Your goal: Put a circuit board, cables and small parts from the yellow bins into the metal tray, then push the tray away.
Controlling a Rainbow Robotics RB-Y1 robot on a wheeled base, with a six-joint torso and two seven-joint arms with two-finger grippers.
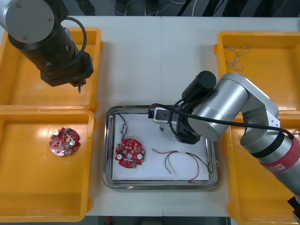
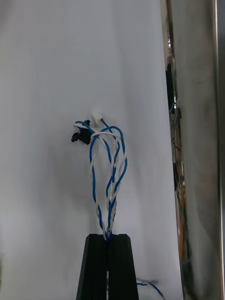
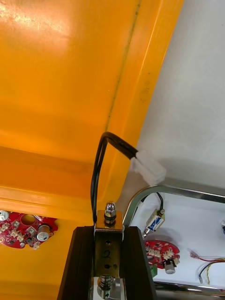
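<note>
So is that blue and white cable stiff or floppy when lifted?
Likely floppy: the cable hangs in loose twisted loops from the right gripper, over the tray. Probably light, being thin wire. Its end connectors might snag.

White-lined shiny metal tray (image 1: 107, 154) holding flat round red circuit board (image 1: 130, 153) and red and yellow cable (image 1: 180, 164), twisted blue and white cable (image 2: 110, 173) pinched above its white inside, small metal part (image 3: 108, 234) with black lead, gripped above yellow bin (image 3: 70, 93) rim
</note>
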